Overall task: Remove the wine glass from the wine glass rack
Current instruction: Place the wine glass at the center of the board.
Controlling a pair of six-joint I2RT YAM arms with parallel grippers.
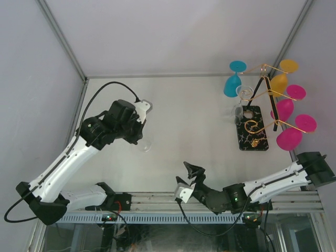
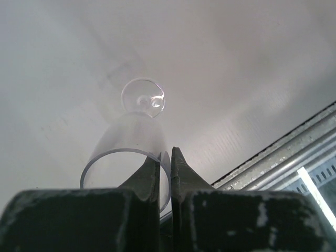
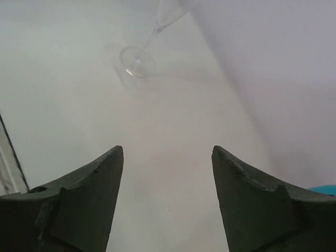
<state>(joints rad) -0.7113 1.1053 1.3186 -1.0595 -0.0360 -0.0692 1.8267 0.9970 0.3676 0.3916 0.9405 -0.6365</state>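
Two dark fingers (image 2: 148,176) of the left gripper (image 2: 165,153) are clamped on the rim of the wine glass (image 2: 130,123), with a sliver of clear rim pinched between them. From that grip the bowl runs away from the wrist camera, and the stem ends in the round foot farther out, over the pale table (image 1: 199,110). In the right wrist view we see the foot, and the stem slanting up and away. We cannot say for sure whether the foot touches the table.

In the top view the glass sits left of the table's middle, well apart from the wine glass rack (image 1: 261,94), which stands at the far right on its black marbled base (image 1: 252,131). Teal (image 1: 232,80), yellow (image 1: 280,80) and magenta (image 1: 287,137) glasses hang from the rack's gold wire arms.

The right gripper (image 3: 168,151) hangs near the front edge with its jaws spread wide and nothing between them. It points toward the held glass.
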